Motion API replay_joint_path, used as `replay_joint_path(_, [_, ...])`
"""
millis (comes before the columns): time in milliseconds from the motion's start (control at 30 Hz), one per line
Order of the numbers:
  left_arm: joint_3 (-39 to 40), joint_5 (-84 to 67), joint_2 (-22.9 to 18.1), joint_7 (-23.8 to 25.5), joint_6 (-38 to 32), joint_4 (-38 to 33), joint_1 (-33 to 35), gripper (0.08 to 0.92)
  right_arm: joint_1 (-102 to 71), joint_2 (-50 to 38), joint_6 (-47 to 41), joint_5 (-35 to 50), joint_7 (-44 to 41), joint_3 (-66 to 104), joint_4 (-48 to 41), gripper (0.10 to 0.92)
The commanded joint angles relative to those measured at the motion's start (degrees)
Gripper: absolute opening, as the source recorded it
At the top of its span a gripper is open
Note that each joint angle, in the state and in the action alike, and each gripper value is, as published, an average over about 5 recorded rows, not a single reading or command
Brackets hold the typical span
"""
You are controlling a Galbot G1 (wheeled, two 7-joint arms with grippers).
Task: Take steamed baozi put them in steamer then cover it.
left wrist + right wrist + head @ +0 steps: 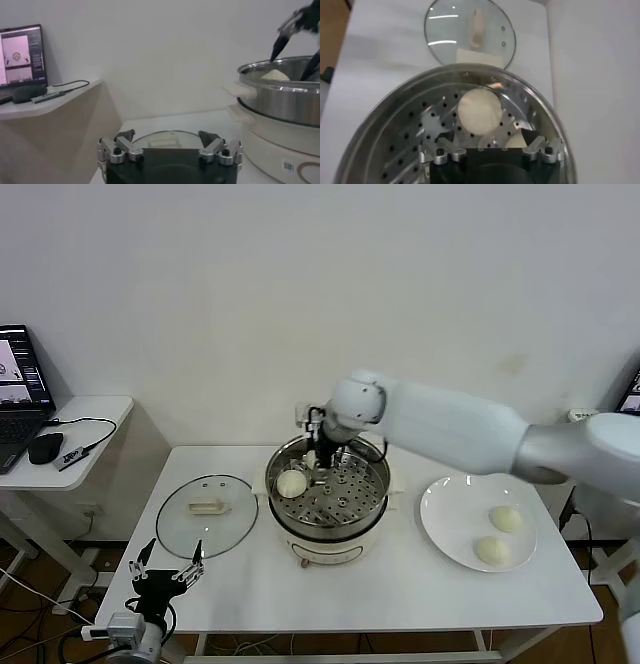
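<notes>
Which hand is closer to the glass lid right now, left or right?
Left. The left hand hangs open just off the table's front edge near the glass lid; the right hand is open inside the steamer, beside the lid.

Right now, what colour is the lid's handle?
Cream, on the lid's handle; the right wrist view shows it best.

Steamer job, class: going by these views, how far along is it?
Done: one baozi lies in the steamer. In hand: the right gripper hangs open over the tray, holding nothing. Left: two baozi wait on the plate; the lid lies on the table; the left gripper idles near it.
</notes>
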Motion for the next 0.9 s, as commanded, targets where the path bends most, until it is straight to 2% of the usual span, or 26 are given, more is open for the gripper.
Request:
replay_joint_path(33, [0.48,0.24,0.03,0.22,-0.01,-0.13,0.12,0.823,7.52,-19.4,7.45,-7.16,-11.86,-2.12,13.14,0.823])
replay_joint_path(233, [1.22,0.71,0.5,1.46,-0.05,-0.84,0.6,0.823,4.11,-34.5,13.98,-16.84,-15.6,-0.9,17.86,0.823])
replay_joint_path(433, [1.3,1.06,1.0,1.4,0.05,-0.58,0.55,0.823,-6.3,-43.03,17.07,-24.59,-16.37,5.91,18.54,0.823])
replay_joint_path(733, [1.17,1.7,1.1,1.17,0.21,0.02,0.85,0.823,-34.7,-47.03,19.9,-34.59,-16.27,29.37,14.17,0.823])
replay_joint_path(900, [0.88,1.79,1.15,1.1,0.25,0.35,0.99,0.823,-42.95,-45.95,21.21,-37.65,-16.22,36.48,10.89,0.823])
